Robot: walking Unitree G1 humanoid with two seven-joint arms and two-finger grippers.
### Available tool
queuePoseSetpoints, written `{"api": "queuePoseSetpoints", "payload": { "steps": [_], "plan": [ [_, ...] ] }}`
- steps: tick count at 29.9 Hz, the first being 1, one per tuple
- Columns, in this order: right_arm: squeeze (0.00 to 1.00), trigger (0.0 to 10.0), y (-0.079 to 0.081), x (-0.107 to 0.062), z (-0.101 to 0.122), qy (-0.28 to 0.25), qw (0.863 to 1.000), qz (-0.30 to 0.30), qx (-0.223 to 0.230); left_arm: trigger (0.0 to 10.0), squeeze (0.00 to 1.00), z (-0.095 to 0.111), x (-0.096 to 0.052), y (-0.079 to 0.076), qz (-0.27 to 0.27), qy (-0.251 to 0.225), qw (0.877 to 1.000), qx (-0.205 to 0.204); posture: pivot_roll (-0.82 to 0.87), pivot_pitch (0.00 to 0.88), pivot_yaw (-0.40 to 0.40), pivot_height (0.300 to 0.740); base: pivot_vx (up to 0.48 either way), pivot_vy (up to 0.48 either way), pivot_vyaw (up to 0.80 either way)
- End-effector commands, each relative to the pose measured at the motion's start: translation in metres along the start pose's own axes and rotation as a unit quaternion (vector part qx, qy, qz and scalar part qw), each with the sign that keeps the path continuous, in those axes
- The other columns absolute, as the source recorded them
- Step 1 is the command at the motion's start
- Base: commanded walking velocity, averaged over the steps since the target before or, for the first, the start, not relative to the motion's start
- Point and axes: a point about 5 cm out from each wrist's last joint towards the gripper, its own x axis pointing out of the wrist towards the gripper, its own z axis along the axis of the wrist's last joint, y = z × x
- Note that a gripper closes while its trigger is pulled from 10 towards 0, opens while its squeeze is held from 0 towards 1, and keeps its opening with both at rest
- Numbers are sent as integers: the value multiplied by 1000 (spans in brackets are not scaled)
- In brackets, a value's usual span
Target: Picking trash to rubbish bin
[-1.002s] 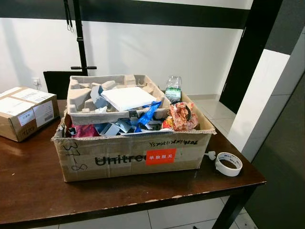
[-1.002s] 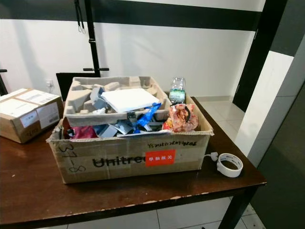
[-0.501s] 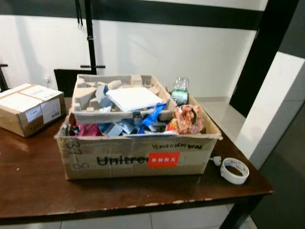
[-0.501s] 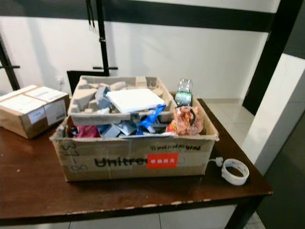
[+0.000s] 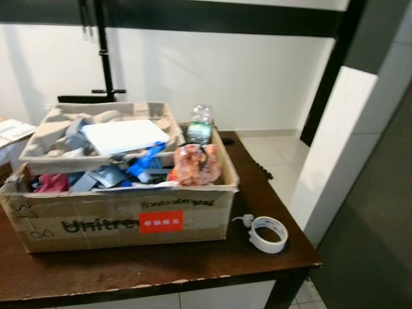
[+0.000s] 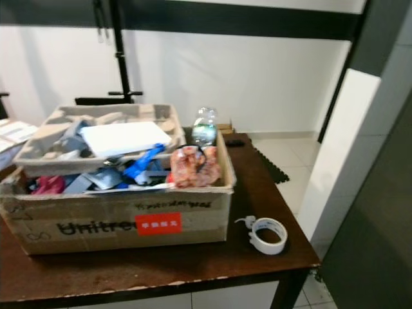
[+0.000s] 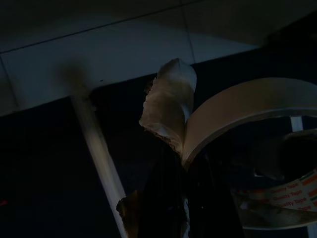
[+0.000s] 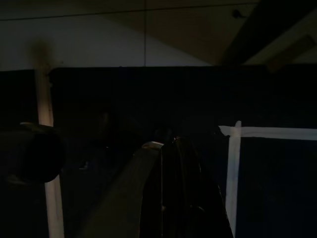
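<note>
We see one dark wooden table with one big cardboard box on it, heaped with trash: one grey pulp tray sits tilted on top with one white slab lying in it, one crumpled orange wrapper rests at the box's right end, one blue scrap lies beside it, and one clear bottle stands at the far right corner. Just right of the box, apart from it, lies one tape roll on the table. At the left edge a second, smaller box pokes in. In the dim left wrist view our left gripper is clenched on a tape ring with a torn tab — the fingers pinch it where the tab sticks up. The right gripper hangs in the dark with its fingers pressed together, holding nothing.
</note>
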Motion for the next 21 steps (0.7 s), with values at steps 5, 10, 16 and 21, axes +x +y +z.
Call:
{"api": "queuePoseSetpoints", "payload": {
  "steps": [5, 10, 16, 21],
  "plan": [
    [0, 10000, 2, -1, -6, 10, 1000, 3, 6, 10000, 0, -8, -2, 1, 1, 3, 1000, 5, -83, 112, -40, 740, 0, 192, 0],
    [0, 10000, 2, -1, -7, 12, 1000, 4, 4, 10000, 0, -9, -2, 2, 5, 3, 1000, 9, -83, 116, -43, 740, 0, 0, 0],
    [0, 10000, 2, -1, -8, 13, 1000, 4, 3, 10000, 0, -10, -3, 3, 5, 5, 1000, 8, -84, 116, -42, 740, 0, 0, 0],
    [0, 10000, 2, -1, -9, 15, 1000, 4, 2, 10000, 0, -10, -3, 2, 1, 9, 1000, 0, -83, 117, -41, 740, 0, 288, 0]
  ]
}}
